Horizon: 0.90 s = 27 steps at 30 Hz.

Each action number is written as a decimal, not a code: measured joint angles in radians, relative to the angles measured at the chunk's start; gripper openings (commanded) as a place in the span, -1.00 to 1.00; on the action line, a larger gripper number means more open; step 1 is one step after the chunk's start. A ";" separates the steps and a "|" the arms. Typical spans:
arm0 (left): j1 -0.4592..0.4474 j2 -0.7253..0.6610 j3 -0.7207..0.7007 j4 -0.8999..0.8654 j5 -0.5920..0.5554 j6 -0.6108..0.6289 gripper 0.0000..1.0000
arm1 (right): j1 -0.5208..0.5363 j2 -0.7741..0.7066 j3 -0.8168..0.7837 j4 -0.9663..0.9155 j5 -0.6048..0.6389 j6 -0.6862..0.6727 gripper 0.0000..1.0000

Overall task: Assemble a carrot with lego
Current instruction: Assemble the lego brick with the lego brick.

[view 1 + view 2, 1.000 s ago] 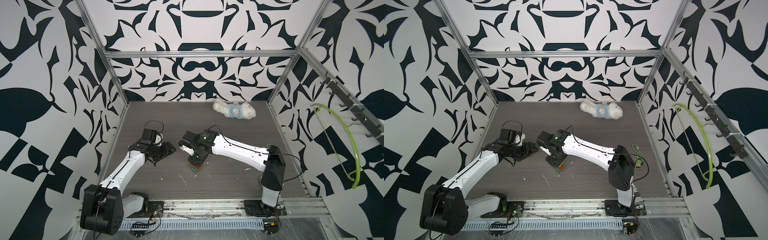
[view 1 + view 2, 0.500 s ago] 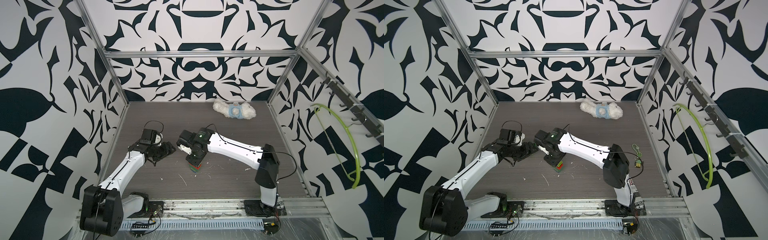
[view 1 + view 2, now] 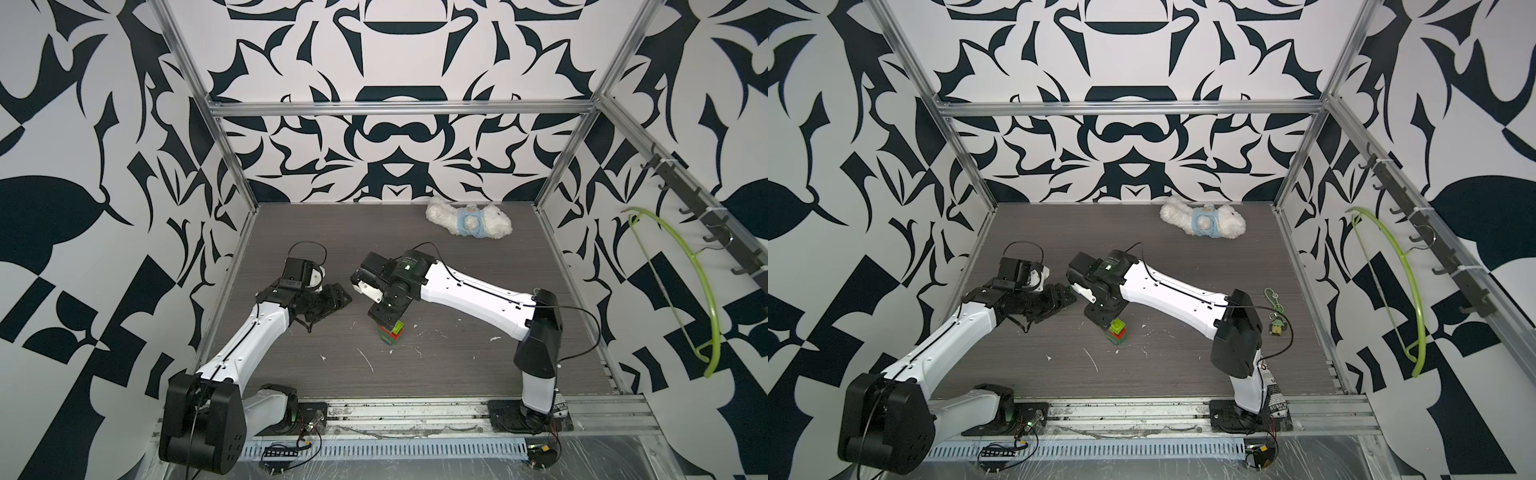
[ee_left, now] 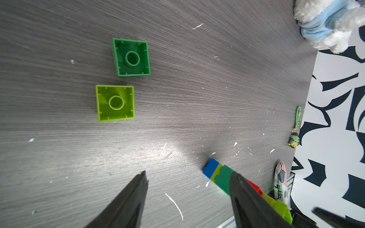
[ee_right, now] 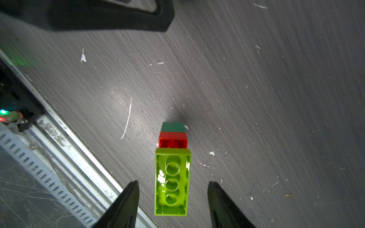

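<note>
Right jaws stand parted astride the carrot [image 5: 172, 177], gripping nothing; left jaws gape empty, green brick [image 4: 131, 57] and lime brick [image 4: 115, 102] lying ahead.

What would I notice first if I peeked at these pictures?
Probably the bold black-and-white patterned walls all around the table. Next comes the small colourful carrot, a stack of bricks standing mid-table, with the right gripper open at its lime top and not gripping it. A fluffy white plush toy lies by the far wall.
</note>
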 measured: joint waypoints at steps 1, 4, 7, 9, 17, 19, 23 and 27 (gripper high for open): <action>0.000 0.000 0.000 0.000 0.000 0.000 0.46 | -0.003 -0.012 -0.011 0.005 -0.004 0.000 0.02; 0.000 0.000 0.003 0.000 0.000 0.000 0.46 | -0.012 -0.024 -0.037 0.023 -0.015 0.000 -0.09; 0.000 0.000 0.004 0.000 -0.002 0.000 0.46 | -0.016 -0.020 -0.064 0.041 -0.023 0.000 -0.13; 0.000 0.000 0.004 0.000 -0.003 0.000 0.46 | -0.019 -0.019 -0.079 0.048 -0.025 0.000 -0.16; 0.000 0.000 0.023 -0.003 -0.004 0.000 0.46 | -0.033 -0.019 -0.117 0.075 -0.031 -0.003 -0.24; 0.000 0.000 0.023 -0.003 -0.004 0.000 0.46 | -0.034 -0.019 -0.120 0.083 -0.034 -0.004 -0.26; 0.000 0.000 0.023 -0.003 -0.004 0.000 0.46 | -0.039 -0.019 -0.125 0.098 -0.042 -0.006 -0.30; 0.000 0.000 0.023 -0.004 -0.004 0.000 0.46 | -0.040 -0.022 -0.138 0.115 -0.050 -0.007 -0.31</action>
